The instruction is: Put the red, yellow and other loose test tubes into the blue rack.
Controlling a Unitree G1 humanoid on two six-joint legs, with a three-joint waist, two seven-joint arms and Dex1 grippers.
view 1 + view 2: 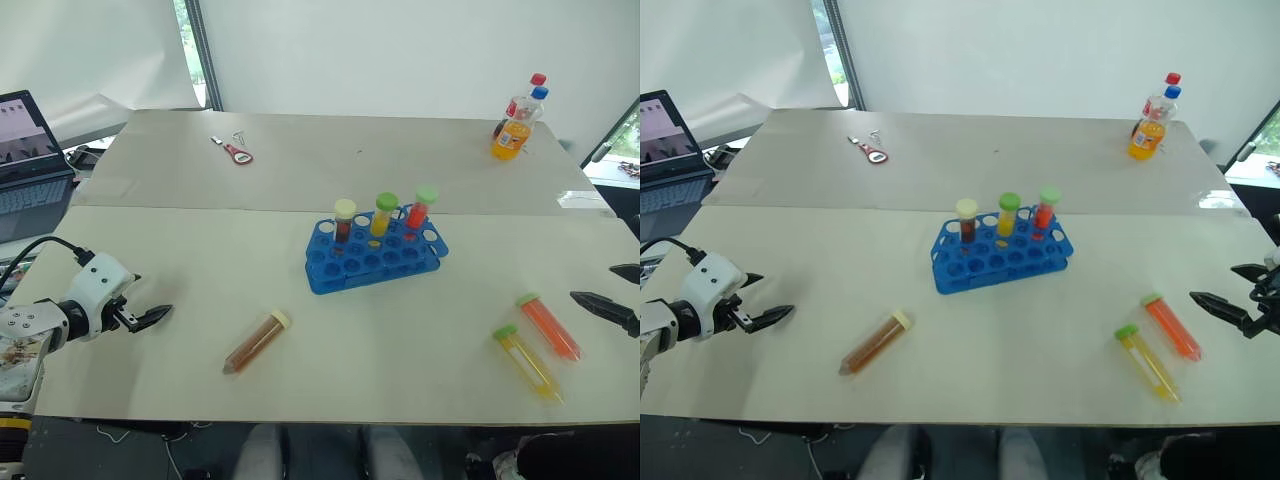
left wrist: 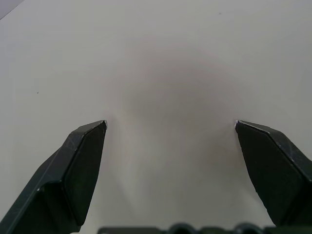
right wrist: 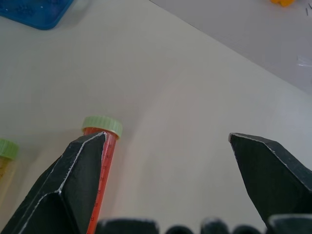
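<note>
This looks like a makeshift lab or robot test space rather than a home. A broad, pale surface (image 1: 330, 160) made of two joined boards carries a blue rack (image 1: 372, 257) with three capped tubes standing in it, and loose test tubes (image 1: 256, 341) lie on the boards near that rack. Behind the rack hangs a plain white backdrop (image 1: 400, 50). Well left of the rack, beyond the surface's edge, an open laptop (image 1: 28, 165) sits among cables. A soda bottle (image 1: 514, 128) stands far behind the rack.
</note>
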